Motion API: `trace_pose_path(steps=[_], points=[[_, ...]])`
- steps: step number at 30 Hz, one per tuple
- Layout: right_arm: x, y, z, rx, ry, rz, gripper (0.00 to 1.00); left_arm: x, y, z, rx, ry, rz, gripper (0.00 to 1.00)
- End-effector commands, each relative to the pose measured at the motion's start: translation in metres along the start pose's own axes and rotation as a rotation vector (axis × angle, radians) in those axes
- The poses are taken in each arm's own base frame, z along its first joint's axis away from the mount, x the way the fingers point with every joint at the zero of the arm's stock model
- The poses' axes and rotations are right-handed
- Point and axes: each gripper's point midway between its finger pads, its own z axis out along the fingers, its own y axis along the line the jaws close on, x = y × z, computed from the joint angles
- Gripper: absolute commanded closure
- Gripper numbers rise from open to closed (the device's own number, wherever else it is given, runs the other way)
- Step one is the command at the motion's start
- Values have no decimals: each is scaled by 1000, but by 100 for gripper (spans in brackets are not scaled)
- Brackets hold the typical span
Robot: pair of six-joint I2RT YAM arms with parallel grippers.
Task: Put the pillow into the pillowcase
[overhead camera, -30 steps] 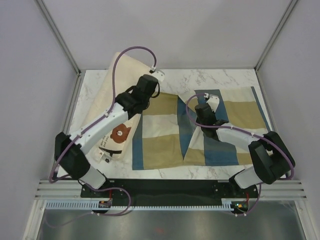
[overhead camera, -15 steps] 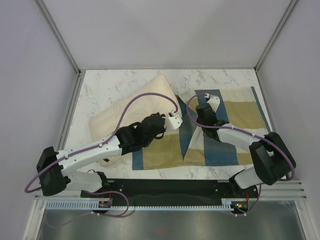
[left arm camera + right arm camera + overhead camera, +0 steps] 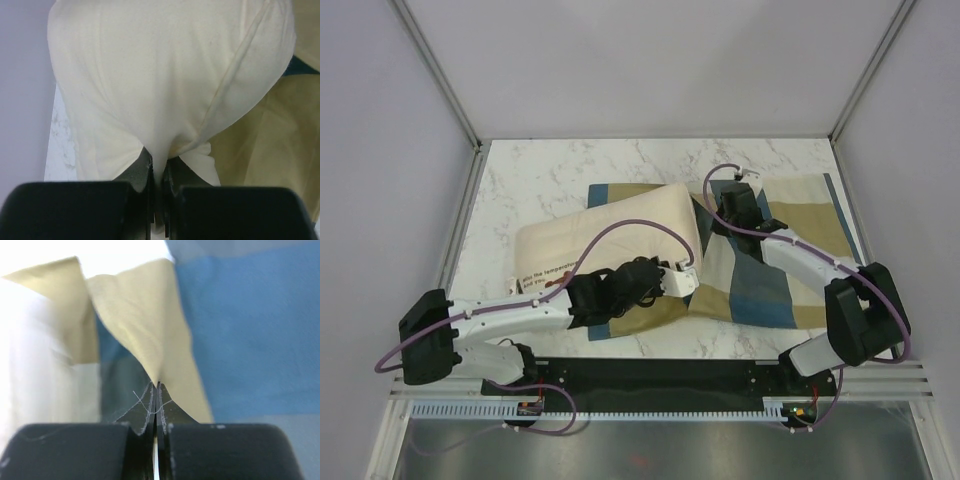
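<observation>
The left gripper is clenched on a pinched fold at the edge of the pillow, which lies across the left part of the pillowcase on the marble table (its line of dark text shows at the near-left end). The right gripper is closed tight on a tan fold of the pillowcase, just beside the pillow's far-right corner.

The pillow is plain cream, with a line of dark lettering near its left end. The pillowcase is checked in big blocks of blue, tan and cream. The worktop is white marble veined in grey. The left arm and right arm are white and black with purple cables. The left hand and right hand are black.
</observation>
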Motion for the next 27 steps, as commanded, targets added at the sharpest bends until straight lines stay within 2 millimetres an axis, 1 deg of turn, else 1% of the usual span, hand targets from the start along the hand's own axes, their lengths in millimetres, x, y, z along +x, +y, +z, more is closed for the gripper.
trace_pose_path(steps=[1, 2, 3, 4, 5, 7, 8, 9, 10, 16, 18, 20, 21, 25, 27], points=[[-13, 23, 1, -78, 51, 20, 100, -67, 29, -22, -101, -273, 14, 98], [-19, 28, 1, -87, 56, 27, 100, -66, 26, -24, -94, -280, 26, 98], [-19, 29, 2, -91, 66, 27, 100, -68, 23, -27, -73, -303, 30, 98], [-15, 31, 6, -106, 94, 30, 100, -71, 24, -34, -68, -328, 26, 98], [-21, 34, 6, -116, 95, 37, 100, -67, 19, -34, -52, -334, 22, 98], [-23, 35, 8, -131, 114, 47, 100, -65, 10, -36, -14, -348, 27, 98], [-26, 36, 7, -134, 111, 51, 100, -60, 5, -34, 5, -333, 27, 98], [-30, 36, 6, -136, 104, 55, 100, -60, 0, -34, 27, -338, 29, 98], [-32, 36, 5, -135, 102, 57, 100, -55, -6, -32, 50, -321, 35, 98], [-47, 28, 3, -109, 89, 57, 100, -49, -26, -35, 156, -313, 33, 98], [-54, 26, 0, -102, 76, 52, 100, -43, -36, -33, 196, -288, 41, 98], [-58, 23, -3, -88, 69, 44, 100, -40, -39, -31, 210, -268, 45, 98], [-61, 19, -3, -75, 60, 45, 100, -34, -43, -29, 221, -244, 51, 98], [-65, 16, -8, -63, 51, 32, 100, -30, -48, -29, 248, -219, 59, 98], [-69, 15, -10, -60, 42, 13, 100, -26, -47, -26, 239, -195, 68, 98]])
